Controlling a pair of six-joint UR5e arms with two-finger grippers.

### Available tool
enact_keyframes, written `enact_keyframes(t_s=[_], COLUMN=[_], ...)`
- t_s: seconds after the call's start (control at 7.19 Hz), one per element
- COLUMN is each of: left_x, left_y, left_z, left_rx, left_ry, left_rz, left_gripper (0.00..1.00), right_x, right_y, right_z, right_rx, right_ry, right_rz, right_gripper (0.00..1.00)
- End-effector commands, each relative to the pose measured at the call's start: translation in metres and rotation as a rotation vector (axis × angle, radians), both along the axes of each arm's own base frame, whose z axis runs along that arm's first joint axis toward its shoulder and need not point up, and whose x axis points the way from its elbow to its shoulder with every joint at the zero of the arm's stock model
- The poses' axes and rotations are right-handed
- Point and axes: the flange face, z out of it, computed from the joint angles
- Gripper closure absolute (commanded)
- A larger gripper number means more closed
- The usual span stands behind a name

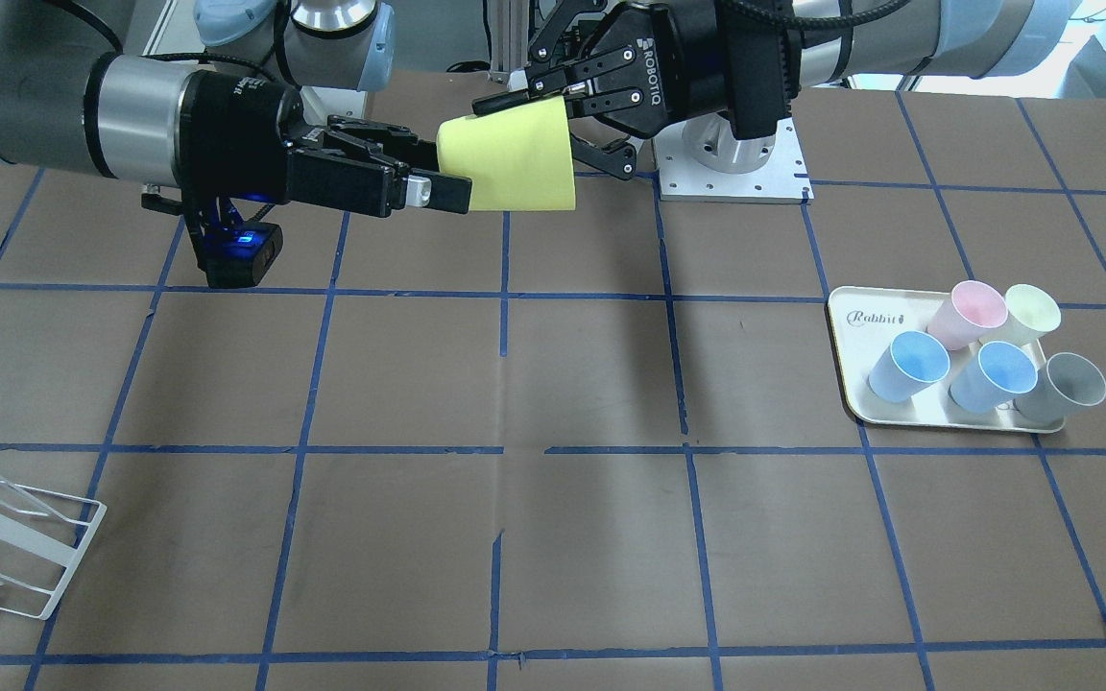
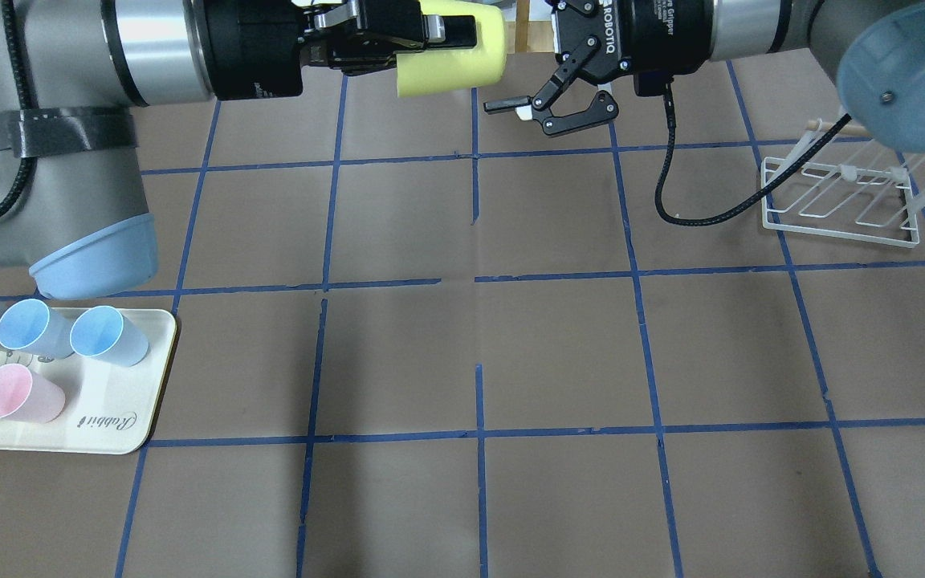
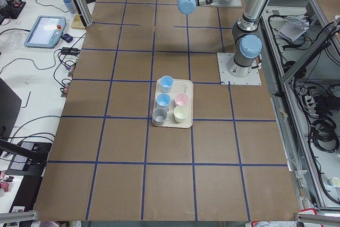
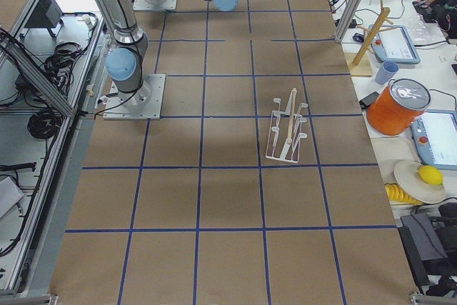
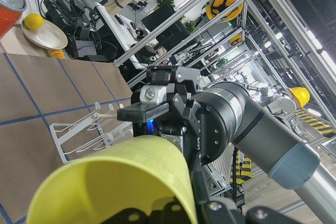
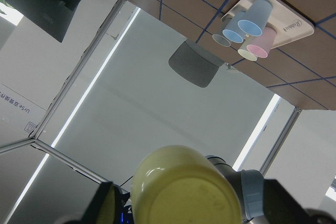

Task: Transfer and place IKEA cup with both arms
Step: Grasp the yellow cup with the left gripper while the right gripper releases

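Note:
The yellow-green IKEA cup point(image 1: 515, 158) hangs on its side high above the table, between both arms; it also shows in the overhead view point(image 2: 450, 68). My left gripper point(image 1: 539, 110) is shut on the cup at its wide open end point(image 5: 121, 182) and also shows overhead point(image 2: 446, 32). My right gripper point(image 1: 447, 171) is open, and its fingertips are at the cup's narrow closed base point(image 6: 184, 187). I cannot tell whether they touch it. Overhead, the right gripper point(image 2: 523, 116) has its jaws spread wide.
A cream tray point(image 1: 860, 384) on the robot's left side holds pink, pale yellow, grey and two blue cups; it also shows overhead point(image 2: 141, 417). A white wire rack point(image 2: 832, 201) stands on the robot's right side point(image 1: 25, 547). The left arm's base plate point(image 1: 735, 163) is behind the cup.

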Motion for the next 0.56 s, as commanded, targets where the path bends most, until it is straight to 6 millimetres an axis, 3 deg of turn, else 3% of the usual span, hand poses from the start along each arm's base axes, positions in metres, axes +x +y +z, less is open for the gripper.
enact_keyframes(t_s=[0.0,0.14,0.42], left_x=[0.026,0.034,0.056], left_y=[-0.008,-0.014,-0.022], left_z=[0.013,0.016,0.002], left_rx=[0.07,0.135,0.345], left_ry=[-0.074,-0.185,-0.42], left_rz=[0.109,0.188,0.308], left_gripper=[1.0,1.0,1.0], right_x=[-0.037,-0.052,-0.081], right_y=[-0.011,-0.015,-0.007], right_z=[-0.002,-0.003,-0.018], right_rx=[0.012,0.018,0.018], right_ry=[0.018,0.018,0.284], right_rz=[-0.065,-0.093,-0.058], right_gripper=[0.0,0.0,0.0])
